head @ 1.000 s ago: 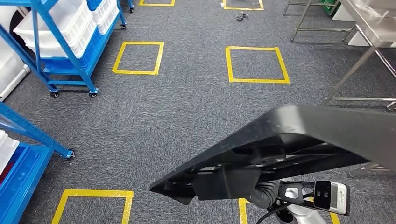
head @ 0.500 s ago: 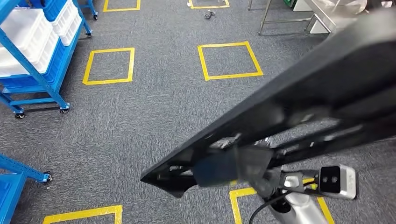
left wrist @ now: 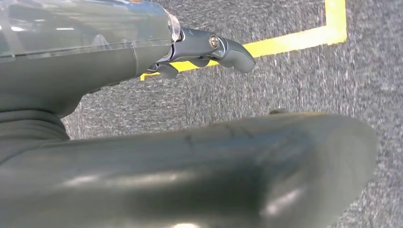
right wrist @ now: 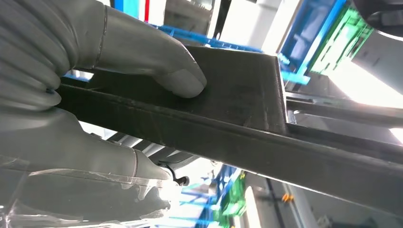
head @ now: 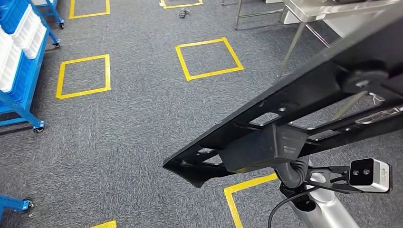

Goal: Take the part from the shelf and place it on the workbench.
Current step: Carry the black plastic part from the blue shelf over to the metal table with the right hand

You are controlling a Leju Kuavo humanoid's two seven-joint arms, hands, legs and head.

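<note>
The right hand (right wrist: 71, 95) grips the long, flat black part (head: 294, 104), thumb pressed on its rough top. The part hangs slanted over grey carpet (head: 133, 118) with yellow tape squares (head: 209, 58). A shiny metal bench (head: 328, 9) stands ahead. The left hand (left wrist: 209, 47) holds nothing, fingers bent, over the carpet

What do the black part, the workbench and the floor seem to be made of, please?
Part: probably moulded plastic, matt black with a fine grain and ribbed underside; the right hand grips it.
Workbench: looks like stainless steel, with a shiny grey top and thin metal legs.
Floor: grey carpet by its speckled woven texture, with squares marked in yellow tape.
</note>
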